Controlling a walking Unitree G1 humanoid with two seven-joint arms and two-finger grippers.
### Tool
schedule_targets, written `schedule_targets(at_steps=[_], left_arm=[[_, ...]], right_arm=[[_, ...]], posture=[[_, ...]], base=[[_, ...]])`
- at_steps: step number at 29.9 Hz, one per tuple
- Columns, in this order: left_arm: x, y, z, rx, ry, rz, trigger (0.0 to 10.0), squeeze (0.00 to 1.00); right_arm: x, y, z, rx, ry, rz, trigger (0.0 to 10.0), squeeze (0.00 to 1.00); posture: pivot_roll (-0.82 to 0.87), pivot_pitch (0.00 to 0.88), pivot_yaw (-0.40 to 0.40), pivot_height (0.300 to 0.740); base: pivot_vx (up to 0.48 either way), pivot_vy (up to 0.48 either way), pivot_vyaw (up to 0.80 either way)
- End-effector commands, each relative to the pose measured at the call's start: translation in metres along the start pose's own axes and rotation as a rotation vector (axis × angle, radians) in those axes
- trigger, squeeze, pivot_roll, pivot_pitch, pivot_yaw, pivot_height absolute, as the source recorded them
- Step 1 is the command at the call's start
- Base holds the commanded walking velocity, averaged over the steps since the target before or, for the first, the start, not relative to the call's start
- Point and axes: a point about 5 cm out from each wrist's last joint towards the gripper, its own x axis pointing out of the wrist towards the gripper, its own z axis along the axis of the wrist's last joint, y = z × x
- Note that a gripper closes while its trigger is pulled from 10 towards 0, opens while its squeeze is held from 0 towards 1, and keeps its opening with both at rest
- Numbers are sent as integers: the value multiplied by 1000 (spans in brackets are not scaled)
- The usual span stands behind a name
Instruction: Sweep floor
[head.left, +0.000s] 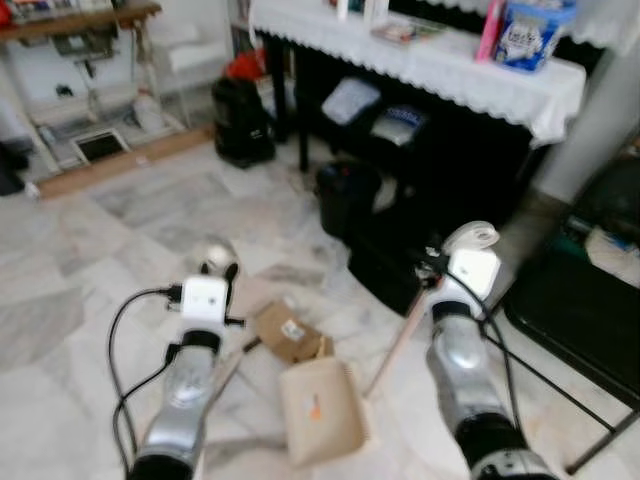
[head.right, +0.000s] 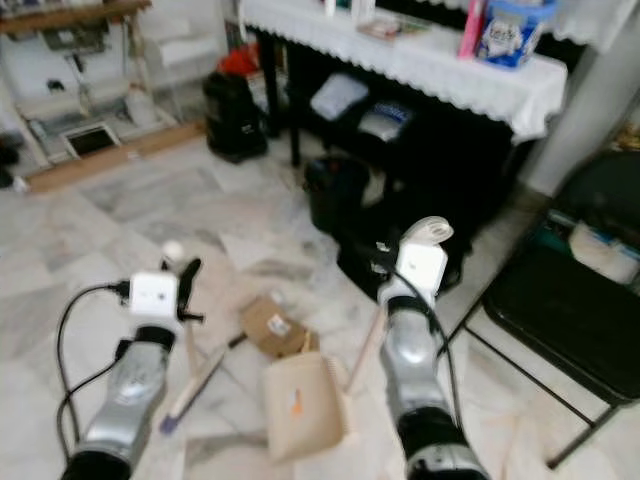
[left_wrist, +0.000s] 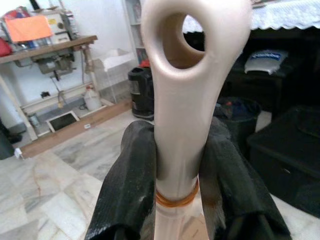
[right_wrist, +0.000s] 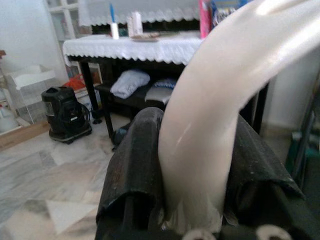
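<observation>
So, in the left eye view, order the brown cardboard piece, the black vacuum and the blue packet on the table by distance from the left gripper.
1. Brown cardboard piece, on the floor just right of the left gripper.
2. Black vacuum, farther ahead.
3. Blue packet, on the table, far right.

- We see a beige dustpan (head.right: 303, 412) resting on the marble floor (head.right: 150, 200), its long handle (head.right: 362, 352) slanting up.
- A broom (head.right: 195, 385) slants beside it, near a flattened cardboard box (head.right: 272, 326).

Dustpan (head.left: 320, 408) lies on the floor (head.left: 120, 250) between both arms; cardboard box (head.left: 288, 332) just behind it. Table (head.left: 440, 62) stands behind; folding chair (head.left: 580, 310) at right.
</observation>
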Motion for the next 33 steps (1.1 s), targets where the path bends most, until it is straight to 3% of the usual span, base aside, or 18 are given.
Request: schedule_targets(at_steps=[1, 18, 33], left_arm=[[4, 4, 10, 10, -51, 6, 10000, 0], [4, 4, 9, 11, -49, 9, 10000, 0], [4, 7, 8, 32, -43, 18, 10000, 0]], right_arm=[[6, 8, 13, 9, -54, 20, 10000, 0], [7, 6, 13, -4, -55, 17, 10000, 0], [6, -10, 1, -63, 25, -48, 10000, 0]], posture=[[90, 0, -37, 740], [87, 0, -39, 740], [80, 0, -30, 740]], base=[[292, 0, 0], [291, 0, 0], [0, 0, 0]])
